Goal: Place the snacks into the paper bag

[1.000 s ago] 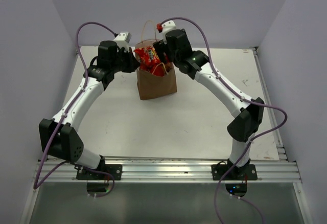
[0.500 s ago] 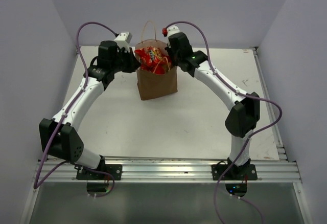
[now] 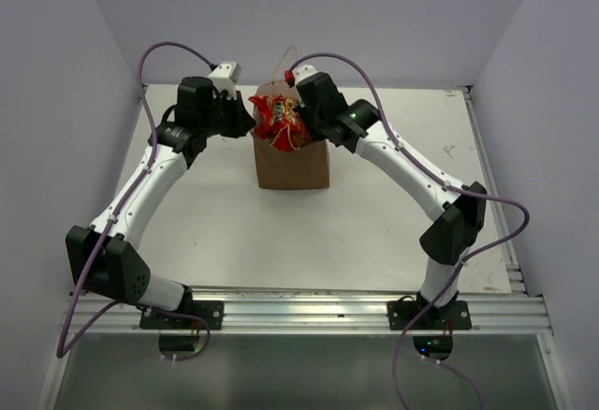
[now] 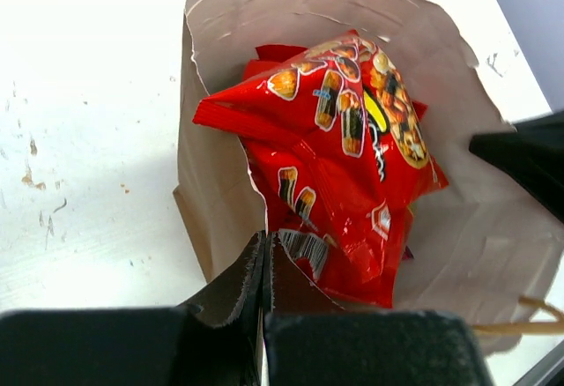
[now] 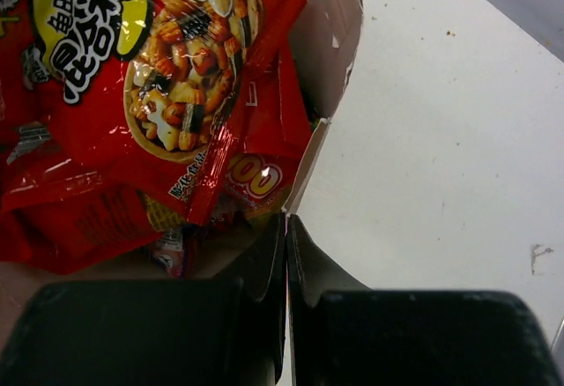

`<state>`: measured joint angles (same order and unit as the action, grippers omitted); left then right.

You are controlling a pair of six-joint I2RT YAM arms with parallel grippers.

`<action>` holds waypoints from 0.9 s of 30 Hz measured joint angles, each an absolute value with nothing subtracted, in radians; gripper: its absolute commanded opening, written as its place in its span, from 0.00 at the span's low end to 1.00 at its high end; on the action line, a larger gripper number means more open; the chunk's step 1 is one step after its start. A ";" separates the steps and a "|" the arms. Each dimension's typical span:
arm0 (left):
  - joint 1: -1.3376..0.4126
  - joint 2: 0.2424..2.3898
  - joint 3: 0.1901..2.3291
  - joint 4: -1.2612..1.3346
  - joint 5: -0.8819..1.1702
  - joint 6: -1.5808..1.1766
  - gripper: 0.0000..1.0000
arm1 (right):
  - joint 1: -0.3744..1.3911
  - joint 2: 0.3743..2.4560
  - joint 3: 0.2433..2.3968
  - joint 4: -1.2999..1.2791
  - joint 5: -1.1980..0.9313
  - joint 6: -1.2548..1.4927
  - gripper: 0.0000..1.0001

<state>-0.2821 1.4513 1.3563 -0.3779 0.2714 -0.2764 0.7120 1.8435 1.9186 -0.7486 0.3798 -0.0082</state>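
Left jaws: pressed shut on one rim of a tall brown kraft paper bag [image 4: 211, 139], with a fold of its paper wall pinched between them.
Right jaws: also closed flat, with the edge of the opposite rim running down into the seam between them.
Bag: stood upright on the scuffed white tabletop [image 3: 281, 232], held between the two sets of jaws with its mouth spread open.
Top snack: a large glossy red snack packet printed with rice crackers [image 4: 352, 157] sat tilted in the bag's mouth. It was just ahead of the left jaws and its upper edge rose above the rim.
Second snack: a smaller red packet with yellow rings [image 5: 256, 179] lay beneath the large one. It was just ahead of the right jaws and lay against the bag's inner wall.
Deeper in: more packets showed under these two, too hidden to tell apart.
Tabletop: bare and speckled, outside the bag on either side of both jaws.
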 measured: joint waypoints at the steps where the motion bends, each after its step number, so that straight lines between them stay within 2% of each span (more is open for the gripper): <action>1: -0.286 1.446 1.358 -0.392 0.268 -0.276 0.00 | 0.730 1.832 1.919 -0.778 0.386 -0.004 0.00; 9: -0.335 1.361 1.357 -0.532 0.239 -0.276 0.00 | 0.838 1.748 1.891 -0.926 0.437 0.076 0.00; 24: -0.419 1.150 1.212 -0.617 0.275 -0.352 0.00 | 0.920 1.578 1.691 -0.987 0.461 0.249 0.00; 25: -0.424 1.149 1.211 -0.618 0.281 -0.355 0.10 | 0.921 1.572 1.683 -0.987 0.462 0.257 0.01; 26: -0.430 1.149 1.211 -0.617 0.285 -0.356 0.20 | 0.922 1.569 1.678 -0.987 0.463 0.264 0.07; 27: -0.436 1.149 1.211 -0.616 0.289 -0.356 0.29 | 0.923 1.568 1.676 -0.987 0.463 0.273 0.31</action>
<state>-0.4362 1.1492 1.2114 -0.6159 0.2890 -0.3561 0.9226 1.5677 1.6760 -0.9871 0.4625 0.2729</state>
